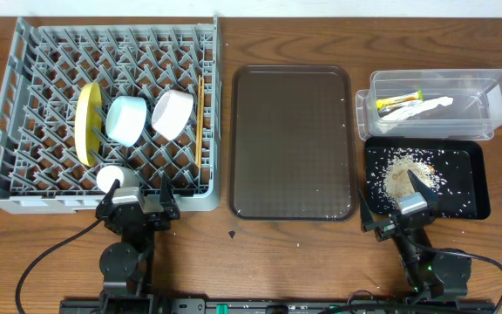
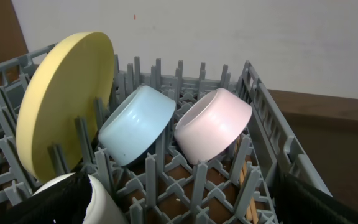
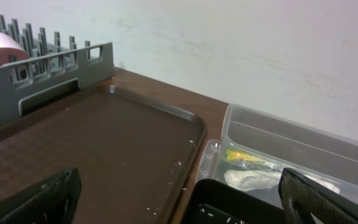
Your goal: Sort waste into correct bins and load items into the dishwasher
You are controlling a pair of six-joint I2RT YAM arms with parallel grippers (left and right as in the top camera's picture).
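Note:
The grey dishwasher rack (image 1: 24, 105) holds a yellow plate (image 1: 87, 122) on edge, a light-blue bowl (image 1: 126, 119), a pale-pink bowl (image 1: 172, 113) and chopsticks (image 1: 200, 118). A small white bowl (image 1: 116, 179) sits at the rack's near edge. My left gripper (image 1: 138, 201) is open over that edge, and the small white bowl (image 2: 104, 199) lies against its left finger (image 2: 55, 202). The clear tub (image 1: 486, 96) contains the yellow wrapper (image 1: 399, 102) and the white wrapper (image 1: 430, 105). Rice scraps (image 1: 405, 173) lie in the black tray (image 1: 473, 187). My right gripper (image 1: 395, 202) is open and empty at that tray's near-left corner.
A large brown serving tray (image 1: 292, 144) lies between the rack and the bins, with a few rice grains on it (image 3: 166, 186). The clear tub (image 3: 278, 137) stands just behind the black tray (image 3: 229, 193). Bare wooden table runs along the front edge.

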